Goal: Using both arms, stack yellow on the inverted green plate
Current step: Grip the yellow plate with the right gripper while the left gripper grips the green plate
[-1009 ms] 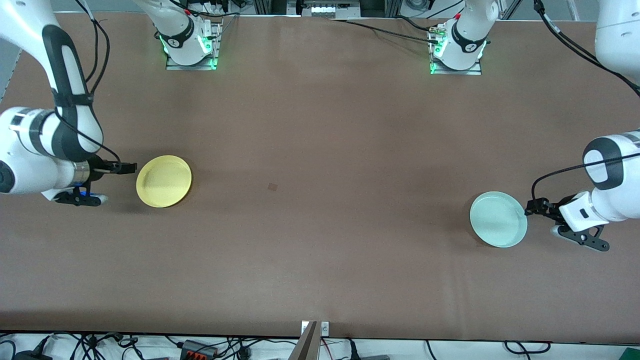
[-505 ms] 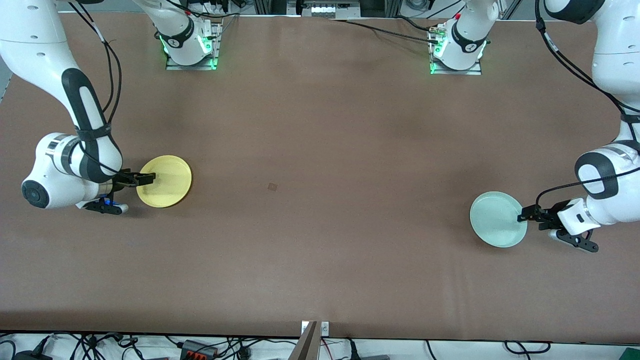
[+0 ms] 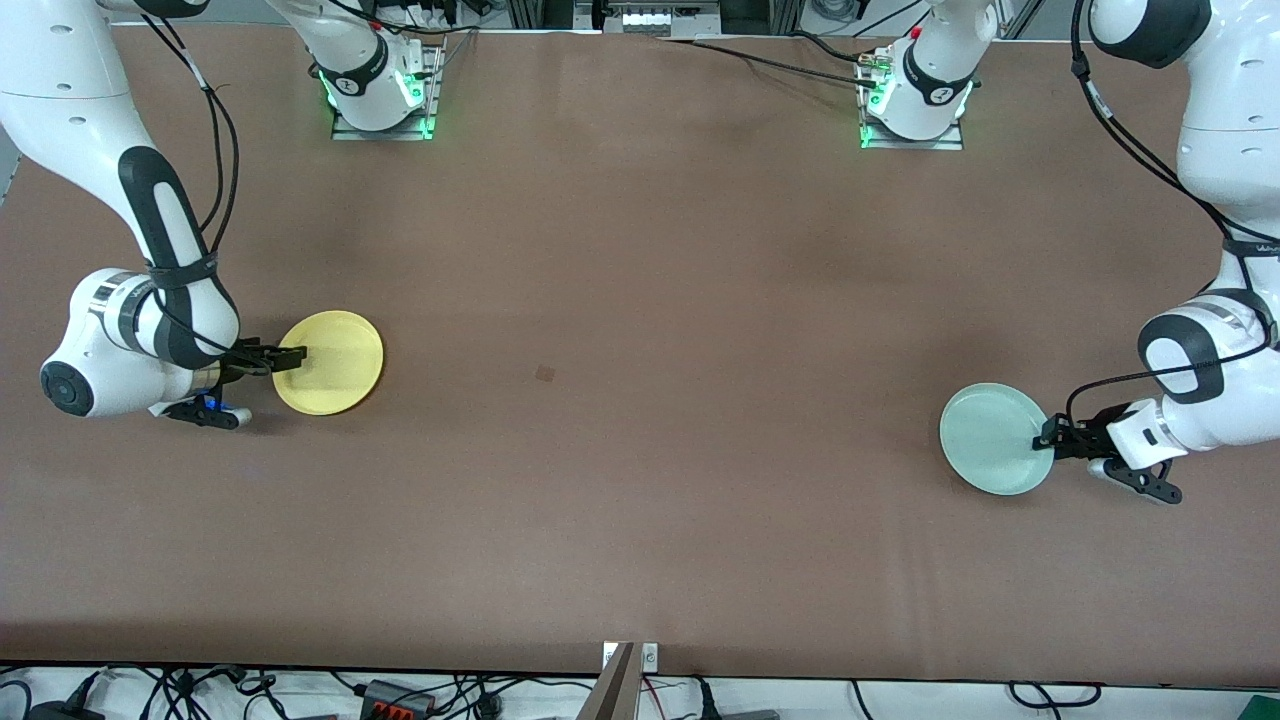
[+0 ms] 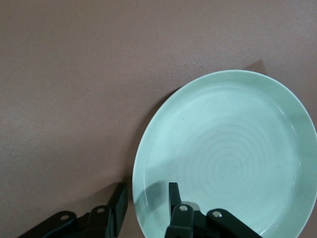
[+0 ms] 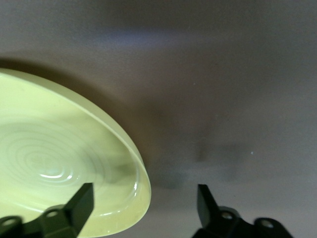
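**Two robot arms, each with its pincer at the rim of a plate**

A wide brown table [image 3: 640, 300] is seen from a high camera facing two white robot arms whose bases stand along the top edge of the view.

The yellow plate [image 3: 335, 365] lies flat on the table toward the right arm's end, right way up, its hollow facing upward. The right pincer [image 3: 283, 358] sits low at the plate's edge on the side toward that end of the table. In the right wrist view, the pincer [image 5: 143, 206] is spread wide, one finger over the plate's inside and the other outside over bare table, so the yellow rim [image 5: 141, 171] passes between them. The fingers have not closed on it.

The green plate [image 3: 995, 438] lies toward the left arm's end of the table, well apart from the yellow one and slightly nearer the front camera. It is also right way up, showing faint rings in its hollow. The left pincer [image 3: 1047, 436] is at its edge on the side toward that end of the table. In the left wrist view, the pincer [image 4: 146, 208] is open, straddling the green rim [image 4: 136, 196] with one finger inside the plate and one outside, with gaps showing on either side of the rim.
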You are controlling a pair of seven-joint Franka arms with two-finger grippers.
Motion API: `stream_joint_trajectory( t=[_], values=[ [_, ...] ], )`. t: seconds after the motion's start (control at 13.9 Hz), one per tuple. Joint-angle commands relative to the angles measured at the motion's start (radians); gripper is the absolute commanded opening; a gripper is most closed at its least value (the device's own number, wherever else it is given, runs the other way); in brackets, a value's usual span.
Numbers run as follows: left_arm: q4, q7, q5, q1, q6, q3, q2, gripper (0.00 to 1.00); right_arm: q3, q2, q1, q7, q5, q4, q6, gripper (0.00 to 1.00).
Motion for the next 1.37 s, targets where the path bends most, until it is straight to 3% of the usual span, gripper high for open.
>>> stream_joint_trajectory(
  t=[0.0,0.07,0.14,0.36,0.43,0.65,0.79,1.15,1.3],
  values=[
    [0.025,0.039,-0.031,0.012,-0.006,-0.011,0.015,0.08,0.008,0.013,-0.009,-0.024,0.013,0.006,-0.002,0.65],
    [0.025,0.037,-0.032,0.012,-0.008,-0.011,0.015,0.01,0.008,0.017,-0.009,-0.024,0.011,0.007,-0.004,0.59],
    [0.027,0.036,-0.032,0.014,-0.008,-0.011,0.014,0.01,0.008,0.019,-0.009,-0.029,0.011,0.007,-0.007,0.49],
    [0.042,0.025,-0.011,-0.023,-0.015,-0.014,-0.011,0.01,0.008,0.020,-0.011,-0.078,0.016,0.012,-0.027,0.04],
    [0.035,0.022,0.004,-0.062,-0.061,-0.001,-0.065,0.01,0.008,0.020,-0.011,-0.079,0.017,0.013,-0.032,0.00],
    [0.038,-0.084,0.073,-0.099,-0.202,0.001,-0.156,0.01,0.009,0.016,-0.006,-0.084,0.017,0.015,-0.035,0.00],
    [0.044,-0.221,0.214,-0.170,-0.271,-0.004,-0.219,0.01,0.015,-0.001,-0.003,-0.092,0.016,0.030,-0.070,0.00],
    [0.050,-0.502,0.479,-0.351,-0.330,-0.014,-0.304,0.01,0.020,-0.009,0.037,-0.112,0.022,0.297,-0.396,0.00],
    [0.050,-0.692,0.593,-0.463,-0.411,-0.011,-0.299,0.01,0.020,-0.012,0.066,-0.116,0.023,0.366,-0.449,0.00]
  ],
)
